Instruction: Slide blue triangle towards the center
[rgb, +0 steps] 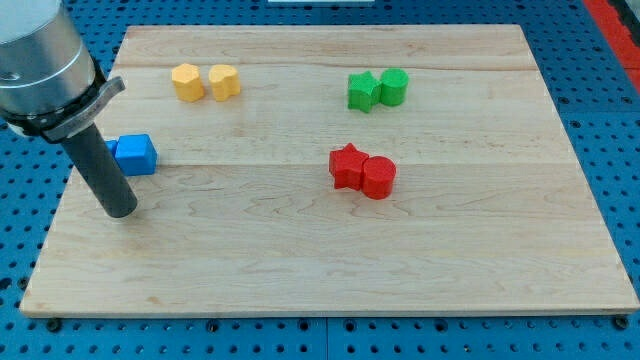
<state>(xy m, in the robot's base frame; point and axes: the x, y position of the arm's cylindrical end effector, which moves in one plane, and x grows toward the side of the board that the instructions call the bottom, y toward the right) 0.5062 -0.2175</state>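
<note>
The arm (40, 60) has no pincer, only a rod (100, 165). Its tip (120, 212) sits on the desk (300, 280), just below the blue block (135, 154). The centre lies off to the view's right.

My tip (121, 211) rests on the board (300, 270); blue cube (135, 154) just above-right.

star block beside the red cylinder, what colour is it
Red, clearest in the camera view, the only one.
</note>
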